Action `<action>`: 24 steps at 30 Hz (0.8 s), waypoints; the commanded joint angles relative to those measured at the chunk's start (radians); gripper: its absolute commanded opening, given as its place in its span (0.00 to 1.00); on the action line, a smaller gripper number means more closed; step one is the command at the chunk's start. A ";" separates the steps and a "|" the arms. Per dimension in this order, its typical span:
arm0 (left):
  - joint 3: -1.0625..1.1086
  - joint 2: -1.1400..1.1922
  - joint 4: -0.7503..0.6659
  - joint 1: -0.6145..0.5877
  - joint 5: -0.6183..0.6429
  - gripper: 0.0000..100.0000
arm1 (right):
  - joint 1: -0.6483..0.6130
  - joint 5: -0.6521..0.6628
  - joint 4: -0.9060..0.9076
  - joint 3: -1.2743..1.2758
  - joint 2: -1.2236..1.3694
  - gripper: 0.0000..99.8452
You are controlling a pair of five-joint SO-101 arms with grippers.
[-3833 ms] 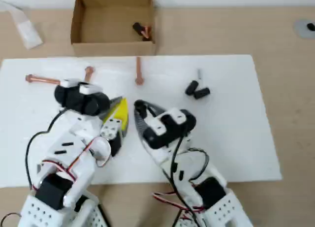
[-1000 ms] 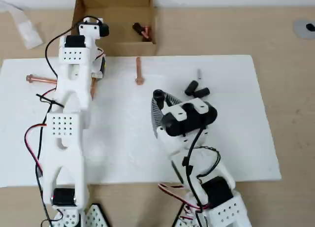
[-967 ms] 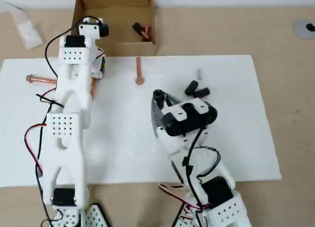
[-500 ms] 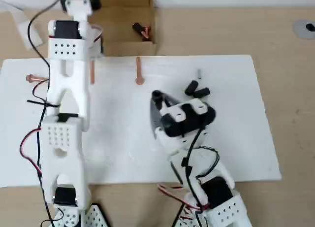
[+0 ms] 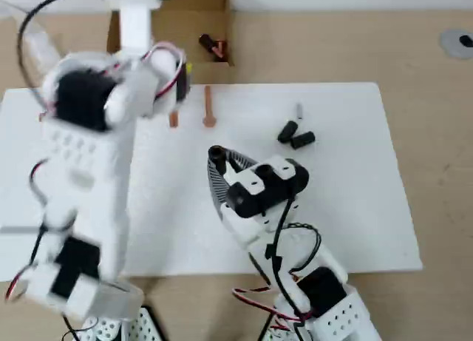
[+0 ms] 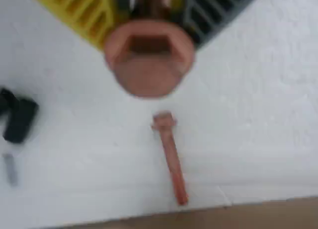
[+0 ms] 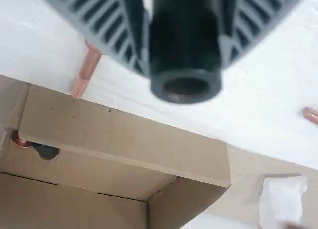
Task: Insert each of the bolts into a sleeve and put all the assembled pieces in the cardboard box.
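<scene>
bolt [image 6: 148, 57] seen head-on, sleeve [image 7: 185, 45] along fingers [image 7: 99, 20]

Seen from above, the white board [image 5: 355, 208] lay bare from 3 to 5 o'clock of the right gripper [image 5: 216, 157]. At 2 o'clock two sleeves [image 5: 296, 134] and a pin [image 5: 299, 110] lay in the way. At 12 o'clock a loose bolt [image 5: 209, 106] lay before the near wall of the box [image 5: 174, 73]. The left arm [image 5: 85, 156] covered the board from 8 to 11 o'clock and overhung the box's left side. The bolt [image 5: 174, 119] in the left gripper [image 6: 149, 5] hung near the loose one.
</scene>
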 commanded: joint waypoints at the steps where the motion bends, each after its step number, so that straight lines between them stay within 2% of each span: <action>1: 0.167 -0.248 -0.008 0.012 0.011 0.01 | -0.022 -0.008 0.002 -0.059 -0.015 0.01; 4: 0.330 -0.400 -0.087 -0.021 0.068 0.01 | -0.024 -0.009 0.002 -0.044 -0.015 0.01; 9: 0.674 -0.656 -0.376 -0.026 0.152 0.01 | -0.071 -0.009 0.000 -0.019 -0.015 0.01; 13: 1.005 -0.851 -0.649 0.049 0.219 0.00 | -0.113 -0.009 0.000 -0.018 -0.015 0.01; 17: 1.284 -1.033 -0.848 0.126 0.213 0.00 | -0.113 -0.009 0.000 -0.016 -0.015 0.01; 19: 1.353 -1.102 -0.890 0.149 0.212 0.00 | -0.113 -0.009 0.000 -0.016 -0.015 0.01; 24: 1.382 -1.181 -0.888 0.164 0.209 0.00 | -0.113 -0.009 0.000 -0.016 -0.015 0.01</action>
